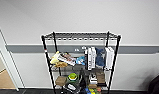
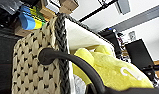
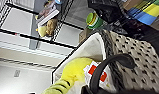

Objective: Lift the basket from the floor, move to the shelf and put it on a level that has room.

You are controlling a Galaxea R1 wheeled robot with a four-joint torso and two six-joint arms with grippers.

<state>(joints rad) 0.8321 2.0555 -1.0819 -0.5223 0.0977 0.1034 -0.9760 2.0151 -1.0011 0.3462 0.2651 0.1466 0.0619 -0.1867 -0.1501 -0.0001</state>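
Left tool: from my left wrist camera I cannot tell whether it is open or closed; no fingers show clearly. A dark curved loop handle point(image 2: 70, 62) arcs across close to the lens.
Right tool: same on my right wrist camera, I cannot tell its state. A second dark loop handle point(image 3: 107, 67) curves up in front of the lens.
Basket: the rectangular cream-and-dark woven basket point(image 2: 32, 72) with its dark braided rim and white cloth lining sits right under both wrist cameras, close in front of the rack. I cannot tell from these frames whether it rests on anything.
Basket contents: a soft yellow plush item point(image 2: 112, 72) fills the inside; on the right wrist feed I also see a white packet with a red patch point(image 3: 96, 72) beside it, which the left feed does not show.
Shelf: my head camera gives me the upper part of the tall black metal wire rack point(image 1: 80, 62) against the white wall.
Top level: the topmost black wire-grid tier point(image 1: 80, 36) appears bare.
Lower tiers: books and white binders point(image 1: 100, 58) stand on the middle tier; below them I see a brown cardboard box point(image 1: 61, 80) and a green round container point(image 1: 72, 76).
Counts: one basket, two loop handles, one rack.
Floor: a strip of dark grey carpet point(image 1: 32, 91) shows beside the rack.
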